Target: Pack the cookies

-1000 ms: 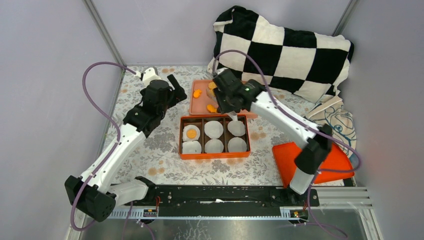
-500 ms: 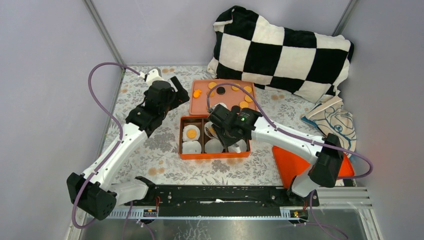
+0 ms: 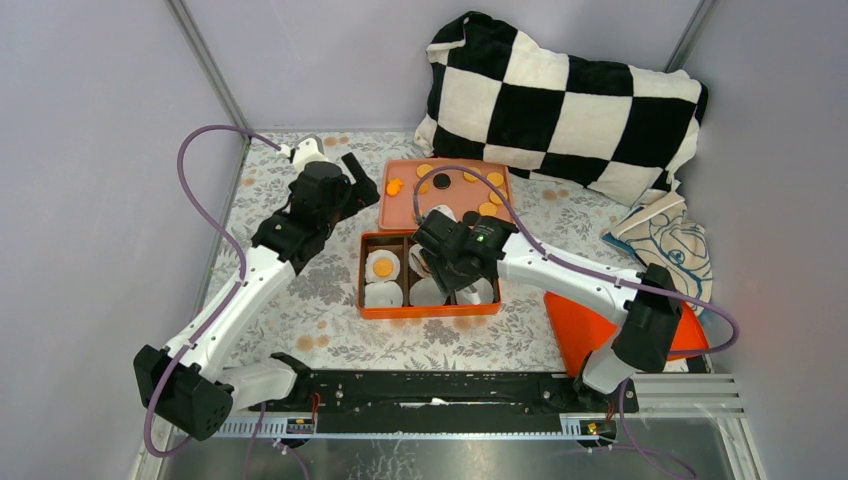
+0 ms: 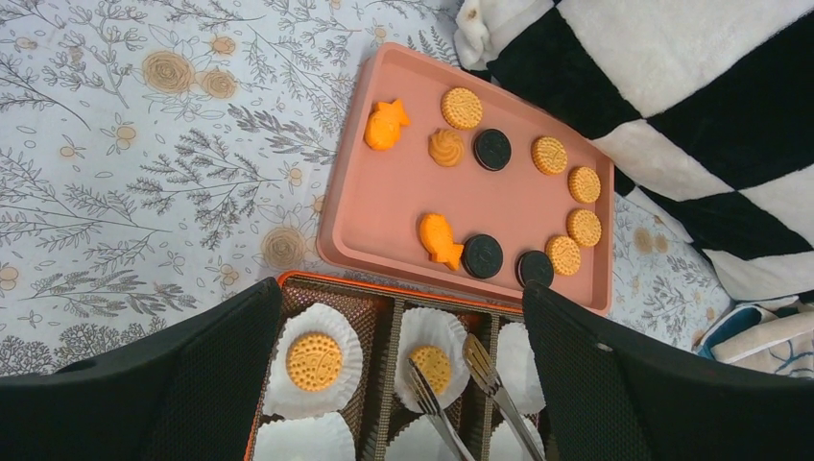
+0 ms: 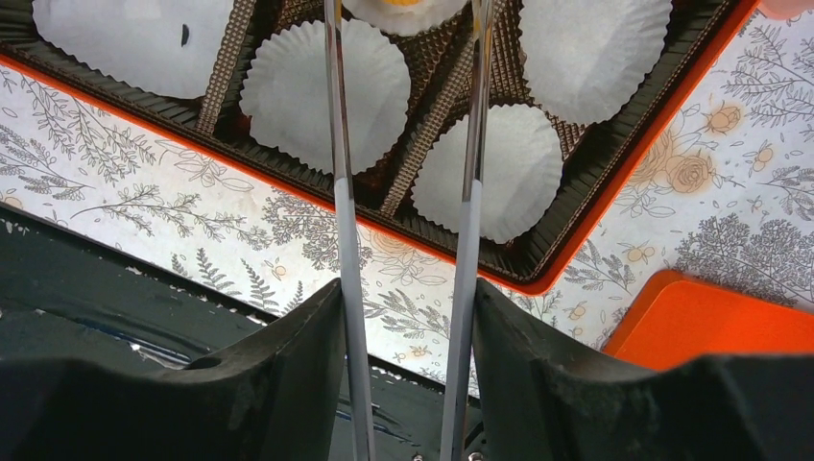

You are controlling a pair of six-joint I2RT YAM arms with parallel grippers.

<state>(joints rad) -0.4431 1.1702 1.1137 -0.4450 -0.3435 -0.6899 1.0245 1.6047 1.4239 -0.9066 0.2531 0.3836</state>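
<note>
the right gripper (image 5: 408, 317) clasps the tongs (image 5: 338, 192), prongs parted. a cookie (image 4: 431, 366) lies in the liner (image 4: 429, 331) at their tips, seemingly released. lift straight up, clear of the paper. beyond the tips, more cookies (image 4: 562, 254) wait on the pink tray (image 4: 384, 206).

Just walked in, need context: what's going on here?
The right gripper holds tongs over the box, tips apart above a cookie lying in a liner. One more cookie sits in the next cell, and four liners are empty. The rest are on the pink tray. The left gripper hovers open, holding nothing.
</note>
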